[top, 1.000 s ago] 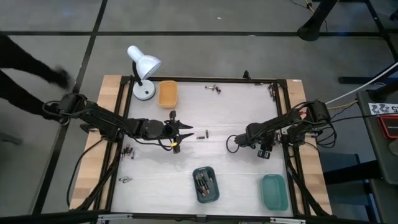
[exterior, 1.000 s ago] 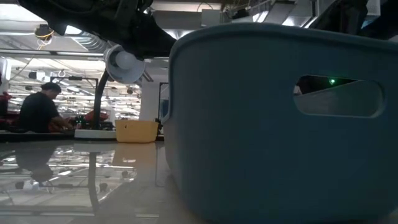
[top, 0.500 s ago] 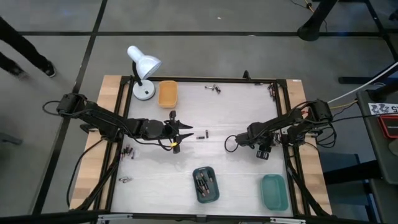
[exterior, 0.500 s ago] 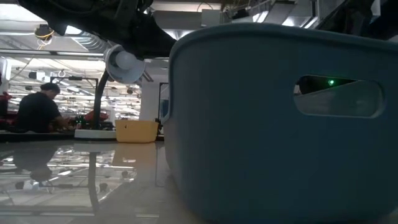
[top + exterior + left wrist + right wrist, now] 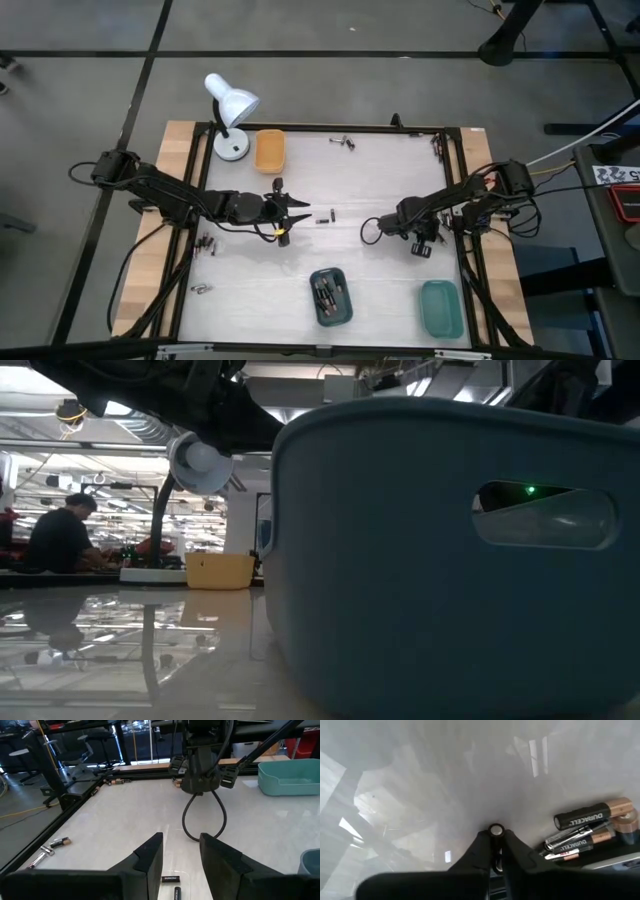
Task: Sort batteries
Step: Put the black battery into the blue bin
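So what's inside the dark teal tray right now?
The dark teal tray holds several batteries lying lengthwise, seen from above. I can't count them, and the low view shows only an outer tray wall.

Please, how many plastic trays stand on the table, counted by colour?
Orange tray: 1
Dark teal tray: 1
Light green tray: 1
Total: 3

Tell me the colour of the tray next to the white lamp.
The tray beside the lamp is orange, clearest in the high view.
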### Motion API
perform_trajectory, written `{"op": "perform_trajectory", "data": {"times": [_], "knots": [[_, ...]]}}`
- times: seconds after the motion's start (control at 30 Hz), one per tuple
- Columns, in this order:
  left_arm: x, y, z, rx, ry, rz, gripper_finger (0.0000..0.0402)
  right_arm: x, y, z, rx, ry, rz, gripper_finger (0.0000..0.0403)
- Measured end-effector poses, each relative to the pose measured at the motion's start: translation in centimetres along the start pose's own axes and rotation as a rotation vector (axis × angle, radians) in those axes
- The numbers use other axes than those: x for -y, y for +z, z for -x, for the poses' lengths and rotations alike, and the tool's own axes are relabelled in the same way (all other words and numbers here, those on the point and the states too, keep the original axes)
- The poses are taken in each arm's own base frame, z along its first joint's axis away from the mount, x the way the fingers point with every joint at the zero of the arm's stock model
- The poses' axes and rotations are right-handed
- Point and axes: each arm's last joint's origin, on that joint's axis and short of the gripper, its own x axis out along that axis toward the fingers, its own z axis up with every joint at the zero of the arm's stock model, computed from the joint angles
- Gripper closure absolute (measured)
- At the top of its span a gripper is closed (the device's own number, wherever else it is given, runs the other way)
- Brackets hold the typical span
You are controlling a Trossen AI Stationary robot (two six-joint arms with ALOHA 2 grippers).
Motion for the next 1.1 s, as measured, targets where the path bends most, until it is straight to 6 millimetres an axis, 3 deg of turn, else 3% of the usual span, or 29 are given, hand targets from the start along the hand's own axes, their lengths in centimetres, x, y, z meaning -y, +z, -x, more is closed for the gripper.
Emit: {"op": "perform_trajectory", "data": {"times": [0.13,0.37,0.57,0.77,1.1], "knots": [[0.0,0.0,0.0,0.0,0.0,0.0,0.0282,-0.3,0.6,1.2,0.047,-0.017,0.004,0.0376],[-0.1,0.0,0.0,-0.004,0.002,-0.001,0.0282,-1.0,2.1,4.2,0.213,-0.051,-0.017,0.0295],[0.0,-0.1,0.0,-0.009,0.002,-0.004,0.0282,-1.4,2.3,6.1,0.249,-0.039,-0.017,0.0234],[0.0,-0.4,0.0,-0.044,0.0,-0.012,0.0282,-1.8,0.8,6.2,0.073,0.043,-0.07,0.0181],[0.0,-0.8,0.0,-0.075,-0.002,0.002,0.0282,-6.8,-2.3,5.2,0.029,0.059,-0.009,0.0167]]}}
